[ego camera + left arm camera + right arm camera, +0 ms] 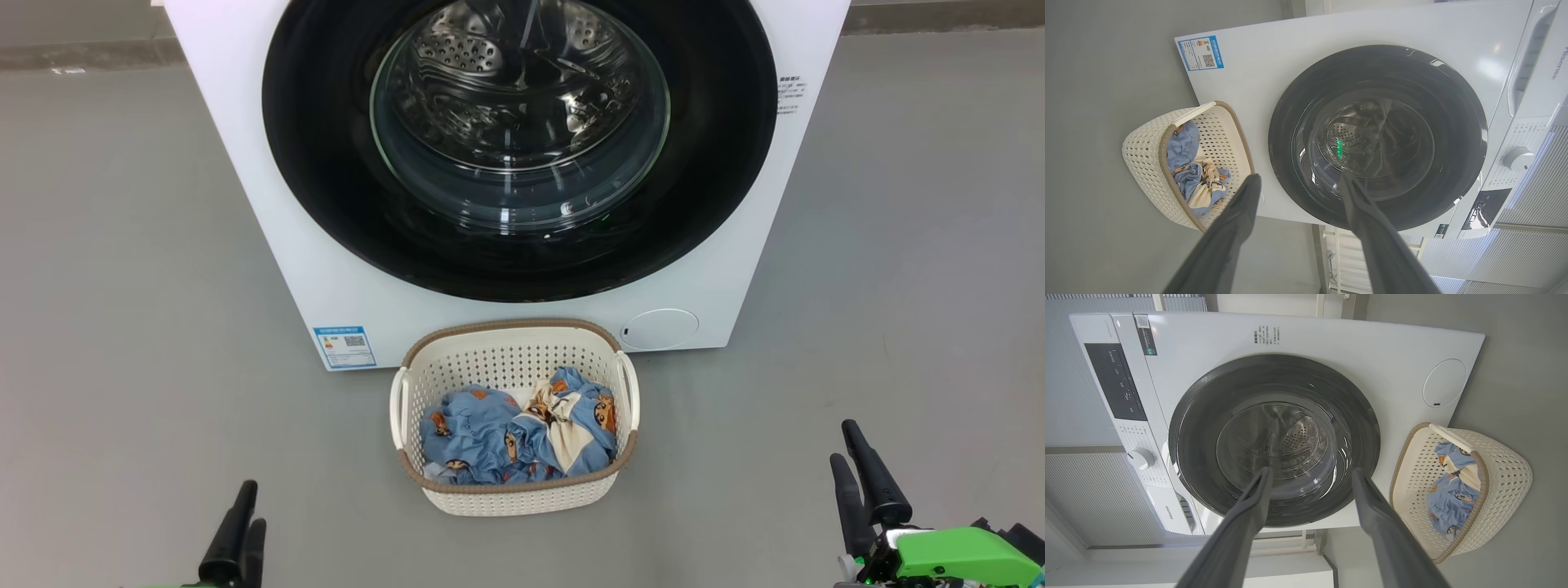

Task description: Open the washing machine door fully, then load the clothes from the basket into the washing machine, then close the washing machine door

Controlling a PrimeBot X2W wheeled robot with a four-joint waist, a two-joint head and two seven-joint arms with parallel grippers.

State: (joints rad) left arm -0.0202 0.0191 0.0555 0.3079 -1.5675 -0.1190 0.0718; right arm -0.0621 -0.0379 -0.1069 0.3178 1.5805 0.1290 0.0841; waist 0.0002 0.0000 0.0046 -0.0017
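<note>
The white washing machine [245,163] stands ahead, its round black-rimmed door [326,188] shut flat against the front, steel drum visible through the glass. Right before it on the floor sits the cream perforated basket [498,359] holding the crumpled light-blue clothes [473,433]. My left gripper [245,506] rests at the lower left and my right gripper [849,445] at the lower right, both open, empty, well back from the basket. The left wrist view shows the door [1290,163], basket [1143,155] and clothes [1184,143] past spread fingers; so does the right wrist view: door [1196,416], basket [1506,473], clothes [1449,498].
Grey floor [122,327] spreads to both sides of the machine. A blue label sticker [344,347] and a round filter cap [660,329] mark its lower front. The control panel with a white dial [1141,458] runs along the machine's top.
</note>
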